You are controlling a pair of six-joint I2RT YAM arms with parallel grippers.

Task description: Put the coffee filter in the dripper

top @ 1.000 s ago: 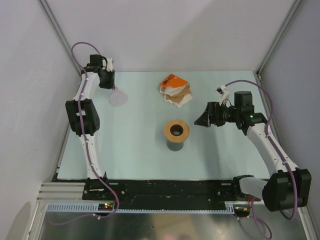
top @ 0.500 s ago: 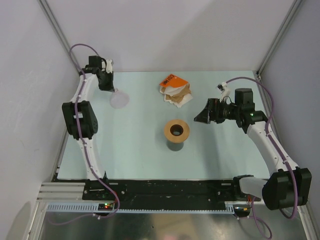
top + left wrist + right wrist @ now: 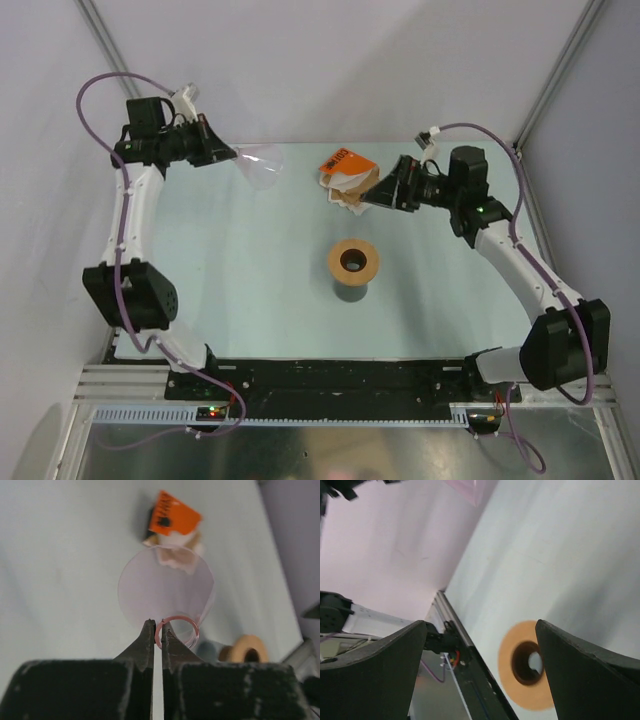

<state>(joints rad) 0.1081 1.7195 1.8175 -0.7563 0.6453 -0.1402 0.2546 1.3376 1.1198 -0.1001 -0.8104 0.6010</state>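
Pinching the dripper (image 3: 167, 597) by its small rim, left gripper (image 3: 157, 630); right gripper (image 3: 375, 190) spread, well apart.

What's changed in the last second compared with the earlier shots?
The left gripper has lifted the dripper off the table, pinching its narrow end. The right gripper, open, has swung farther out, up to the orange pack and brown papers. Those and the tan ring on the dark cup stayed put.

Little legible anywhere (the orange pack (image 3: 175, 516) bears blurred capitals, roughly 'COF…').
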